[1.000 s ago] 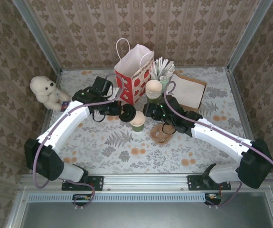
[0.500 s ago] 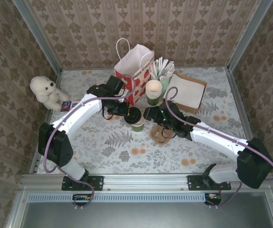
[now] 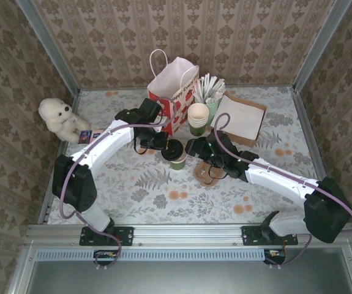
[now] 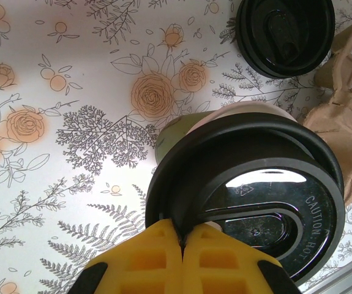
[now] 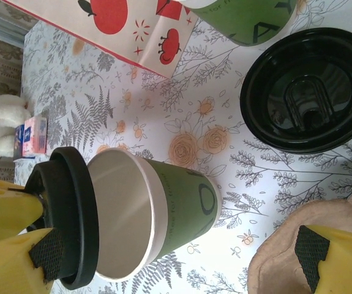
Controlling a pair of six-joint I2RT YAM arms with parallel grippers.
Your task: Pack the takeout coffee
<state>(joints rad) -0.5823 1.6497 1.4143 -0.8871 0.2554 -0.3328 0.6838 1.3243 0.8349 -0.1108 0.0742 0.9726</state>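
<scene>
- Top external view: a flower-printed counter [image 3: 133, 184] with the takeout coffee [image 3: 177, 162], a small dark green cup, standing near its middle. A red-and-white paper bag [image 3: 172, 92] stands just behind it.
- The yellow left fingers [image 4: 182, 242] are pinched fully together on the edge of a black lid [image 4: 249, 184] and hold it over the cup's mouth.
- Right wrist view: the lid is tilted. One edge is close to the cup's rim and the other is lifted away, so the pale inside of the cup shows. The lid is not seated.
- The right fingers [image 3: 193, 147] are spread wide with nothing in them, close beside the cup. Whether they touch it cannot be told.
- A second black lid [image 5: 310, 92] lies on the counter nearby, beside a brown cardboard carrier [image 3: 207, 174].
- Likely step: capping the cup before it goes into the bag.
- To do it well, level the lid, centre it over the rim, then press straight down. A pinch at one edge gives little leverage, so the lid may tip or slide.
- The free fingers could steady the cup low on its wall, but gently, since paper crushes.
</scene>
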